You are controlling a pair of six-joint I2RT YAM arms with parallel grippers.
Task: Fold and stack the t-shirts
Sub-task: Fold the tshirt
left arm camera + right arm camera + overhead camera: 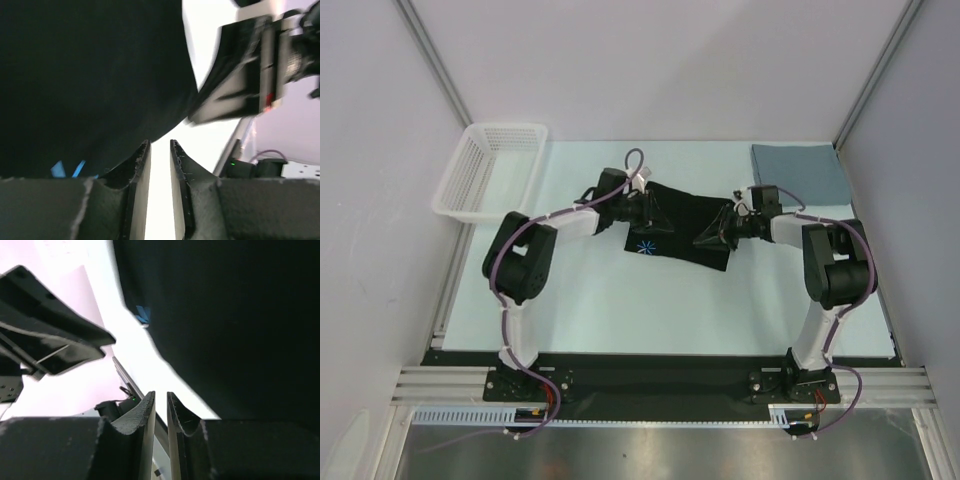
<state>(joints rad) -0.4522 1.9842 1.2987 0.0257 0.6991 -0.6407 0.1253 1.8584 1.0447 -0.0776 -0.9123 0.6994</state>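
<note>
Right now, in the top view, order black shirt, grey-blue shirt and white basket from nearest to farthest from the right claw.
1. black shirt, centre, at the right claw.
2. grey-blue shirt, far right corner.
3. white basket, far left corner.

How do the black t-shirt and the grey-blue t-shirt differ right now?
The black t-shirt lies mid-table between the left gripper and right gripper; the grey-blue t-shirt sits at the far right corner, away from both. The black one bears a blue-white starburst mark; the grey-blue one is plain. The grey-blue one is a neat rectangle; the black one's outline is uneven. Both are on the same table.
</note>
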